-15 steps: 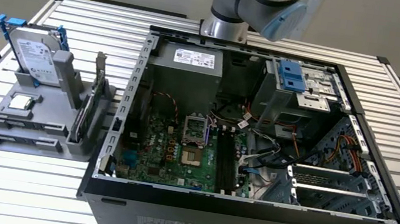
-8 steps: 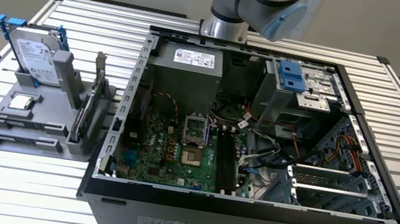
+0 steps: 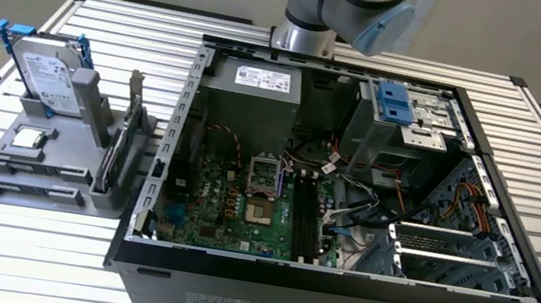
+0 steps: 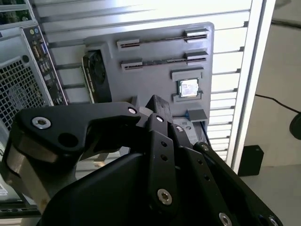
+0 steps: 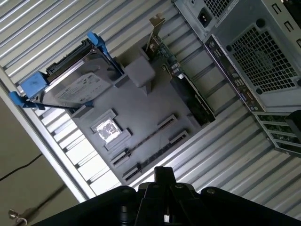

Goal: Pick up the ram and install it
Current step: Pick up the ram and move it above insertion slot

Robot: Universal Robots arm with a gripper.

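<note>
The ram shows as thin dark sticks seen edge-on, held between end clips on the grey fixture plate point(image 3: 60, 196); one ram stick point(image 4: 160, 39) point(image 5: 143, 140) appears in both wrist views, with a second alongside it. My gripper point(image 4: 157, 104) point(image 5: 162, 173) hangs high above this plate, off the case's side, fingers together and nothing between them. The open computer case point(image 3: 337, 282) lies on the table, and its motherboard's long black slots point(image 3: 303, 221) run beside the processor socket.
The fixture plate also carries a hard drive in a blue caddy point(image 3: 44, 73), a processor chip point(image 3: 28, 138) and an upright graphics card point(image 3: 128, 138). Cables point(image 3: 375, 207) and a blue-latched drive cage point(image 3: 395, 106) crowd the case's side on the exterior view's right.
</note>
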